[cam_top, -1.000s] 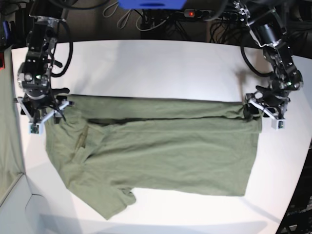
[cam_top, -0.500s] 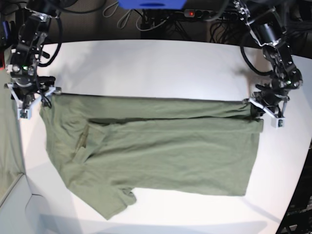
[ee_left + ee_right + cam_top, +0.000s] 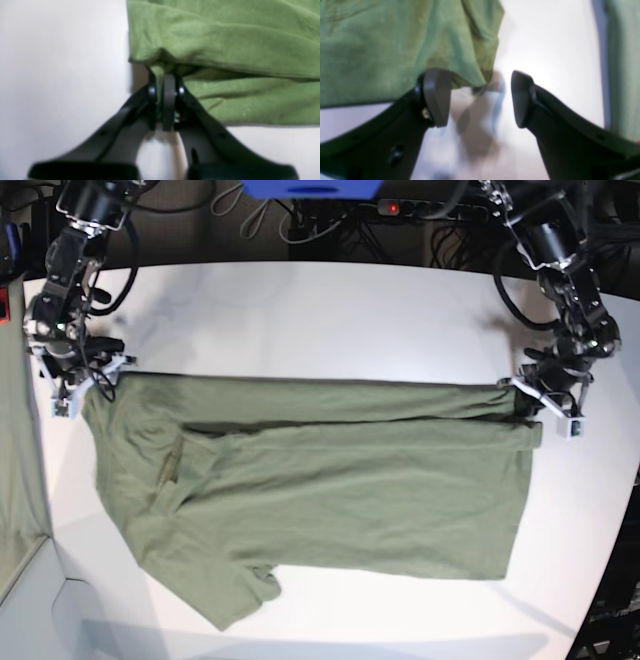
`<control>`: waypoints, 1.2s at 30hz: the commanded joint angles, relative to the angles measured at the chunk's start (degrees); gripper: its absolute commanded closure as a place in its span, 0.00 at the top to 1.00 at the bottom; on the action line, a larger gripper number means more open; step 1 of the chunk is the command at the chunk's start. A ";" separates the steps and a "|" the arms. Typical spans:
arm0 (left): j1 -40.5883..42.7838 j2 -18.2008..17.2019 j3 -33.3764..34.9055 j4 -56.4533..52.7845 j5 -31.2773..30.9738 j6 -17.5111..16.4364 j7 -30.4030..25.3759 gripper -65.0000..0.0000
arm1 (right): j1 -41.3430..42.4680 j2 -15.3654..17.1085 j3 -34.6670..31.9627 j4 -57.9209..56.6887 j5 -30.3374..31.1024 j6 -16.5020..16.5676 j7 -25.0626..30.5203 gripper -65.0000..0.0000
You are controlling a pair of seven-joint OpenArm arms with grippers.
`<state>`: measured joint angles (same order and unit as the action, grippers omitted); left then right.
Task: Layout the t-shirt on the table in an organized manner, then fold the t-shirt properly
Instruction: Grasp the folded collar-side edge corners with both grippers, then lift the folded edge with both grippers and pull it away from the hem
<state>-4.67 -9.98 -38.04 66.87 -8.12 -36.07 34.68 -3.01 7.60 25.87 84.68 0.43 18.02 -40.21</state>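
Olive-green cotton t-shirt (image 3: pixel 320 490) lying spread on white matte desk (image 3: pixel 320 320), far strip folded over. I'm keeping left claw (image 3: pixel 166 82) clamped on corner; right claw (image 3: pixel 480 97) gaping, empty. Fold step underway; next, I judge, closing right on cloth, lifting.

The base view looks steeply down from high above the whole tabletop (image 3: pixel 320 310). Both wrist views sit close over their hands, sharing the t-shirt's (image 3: pixel 320 480) edges.
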 commanded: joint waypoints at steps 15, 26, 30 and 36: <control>3.74 -1.23 -0.16 8.07 1.13 -0.01 1.85 0.00 | -2.49 0.80 -1.03 0.28 -0.56 0.22 2.27 0.00; 9.37 -0.70 -0.16 24.16 1.04 -0.10 3.35 0.00 | -8.03 0.62 -1.38 22.44 -0.56 0.22 -4.50 0.00; 6.64 -0.70 -0.24 25.57 1.04 -0.10 8.71 0.00 | -5.21 1.50 -1.56 25.51 -0.56 0.31 -7.84 0.00; -1.27 -1.23 0.02 26.01 1.13 -0.10 18.12 0.00 | -0.20 5.11 -5.96 25.43 -0.65 0.31 -13.02 0.00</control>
<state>-5.04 -10.11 -37.82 91.46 -6.79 -36.47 53.84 -3.77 11.88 19.55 109.06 0.43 18.61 -53.76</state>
